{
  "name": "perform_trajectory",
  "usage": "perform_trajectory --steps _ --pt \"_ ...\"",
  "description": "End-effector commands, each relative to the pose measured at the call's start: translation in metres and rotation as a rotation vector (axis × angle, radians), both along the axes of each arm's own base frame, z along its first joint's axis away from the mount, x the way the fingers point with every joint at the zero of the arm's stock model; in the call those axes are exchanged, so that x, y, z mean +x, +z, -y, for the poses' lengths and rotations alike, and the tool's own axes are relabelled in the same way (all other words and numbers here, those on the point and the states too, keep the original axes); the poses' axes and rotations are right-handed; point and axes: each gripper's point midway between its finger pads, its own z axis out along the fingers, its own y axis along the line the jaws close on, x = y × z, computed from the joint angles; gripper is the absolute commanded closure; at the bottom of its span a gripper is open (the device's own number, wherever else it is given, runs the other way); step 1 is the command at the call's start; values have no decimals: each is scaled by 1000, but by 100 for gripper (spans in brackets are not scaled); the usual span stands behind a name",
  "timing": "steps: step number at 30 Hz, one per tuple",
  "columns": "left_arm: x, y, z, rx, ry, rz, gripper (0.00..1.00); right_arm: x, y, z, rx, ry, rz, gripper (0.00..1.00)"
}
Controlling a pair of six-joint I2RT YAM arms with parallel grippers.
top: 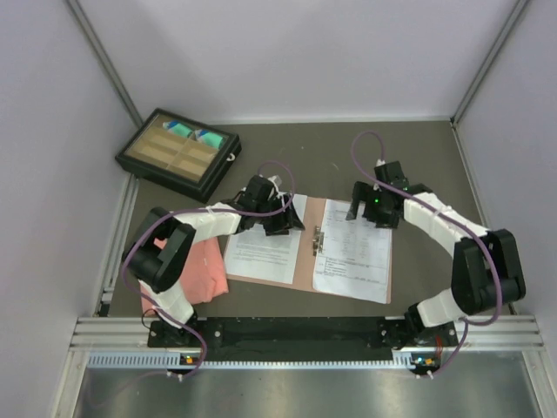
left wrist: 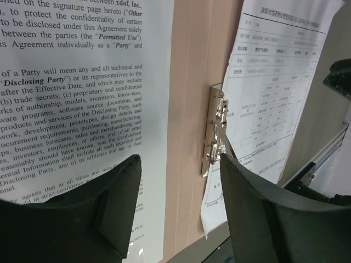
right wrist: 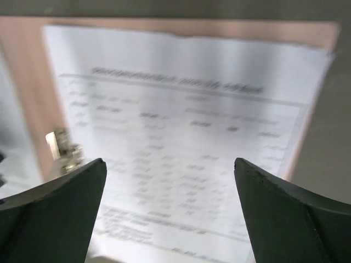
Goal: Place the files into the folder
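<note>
Files [top: 352, 258] lie on the open folder [top: 303, 261], one sheet on each half.
The left tool [top: 278, 224] hides the far edge of the dense-text sheet [top: 259, 254], and the right tool [top: 370, 213] hangs over the far end of the tabled sheet [top: 357, 272]. The left tool is part open and the right spread wide, both holding nothing. The right wrist view is blurred and its print unreadable. Dark table [top: 331, 161], pale walls [top: 296, 52], pink cloth [top: 205, 272] near left, compartment tray [top: 178, 153] far left.

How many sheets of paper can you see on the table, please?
2. The dense-text sheet lies on the left half of the open folder; the table sheet lies on its right half. Others could hide underneath.
</note>
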Motion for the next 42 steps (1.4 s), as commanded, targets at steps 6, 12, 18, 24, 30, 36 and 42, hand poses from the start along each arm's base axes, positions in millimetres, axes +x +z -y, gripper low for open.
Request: perform_trajectory --steps 6,12,18,24,30,36,42 --pt "-1 53 0 -46 -41 117 35 -51 51 -104 519 -179 -7 17" --pt "-5 57 1 -61 -61 119 35 -54 57 -120 635 -318 -56 44" --pt "-11 58 0 -78 -72 120 35 -58 52 -138 655 -385 -98 58" --pt "-14 59 -2 -79 -79 131 35 -62 32 -155 697 -417 -165 67" --pt "-16 61 -2 -81 -83 135 35 -59 28 -165 709 -414 -154 70" --pt "-17 59 -5 -72 -82 139 35 -60 21 -162 702 -443 -160 73" --pt "-17 57 -5 -71 -81 132 35 -63 16 -163 706 -445 -178 73"
